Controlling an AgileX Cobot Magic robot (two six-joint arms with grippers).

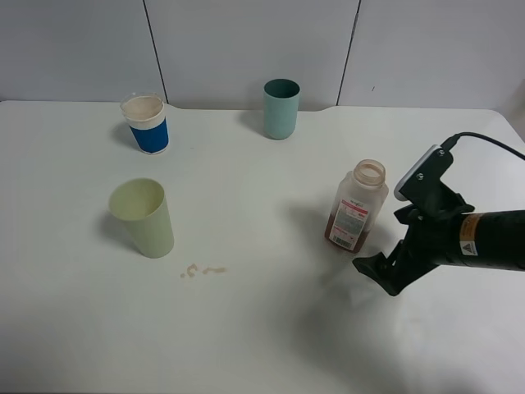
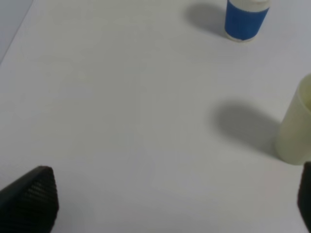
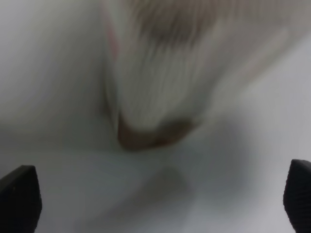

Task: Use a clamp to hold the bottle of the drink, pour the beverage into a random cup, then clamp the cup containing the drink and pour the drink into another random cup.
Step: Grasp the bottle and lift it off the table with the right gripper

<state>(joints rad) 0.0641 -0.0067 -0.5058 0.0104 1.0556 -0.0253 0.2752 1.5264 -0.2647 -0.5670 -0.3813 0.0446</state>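
Exterior high view: the bottle (image 1: 358, 207) is standing upright and uncapped on the white worktop (image 1: 262, 345), right of centre, with the brown beverage (image 1: 335, 223) sitting low inside it behind the red-and-white label. The right hand (image 1: 377, 275), on its black arm, is hanging just beside the bottle's base on the near right side, fingers spread and closing on nothing. The yellow-green cup (image 1: 144, 217) is standing well apart on the left, with the blue-and-white cup (image 1: 147, 124) behind it towards the back edge. A teal cup (image 1: 281, 108) is standing at the back centre. A few pale brown specks (image 1: 203, 270) are lying on the worktop just in front and to the right of the yellow-green cup.

Left wrist view: the left hand (image 2: 167, 201) is hovering over bare worktop (image 2: 121, 97) with its two black fingertips (image 2: 29, 201) parted wide and nothing between them. The yellow-green cup (image 2: 295, 131) is showing at the frame's edge, and the blue-and-white cup (image 2: 245, 22) is standing beyond it.

Right wrist view: the right hand (image 3: 159, 196) is showing its fingertips at the two far corners, wide apart. The bottle (image 3: 155, 87) is looming ahead of the gap, heavily blurred, a band of beverage (image 3: 150, 136) showing brown at its base.
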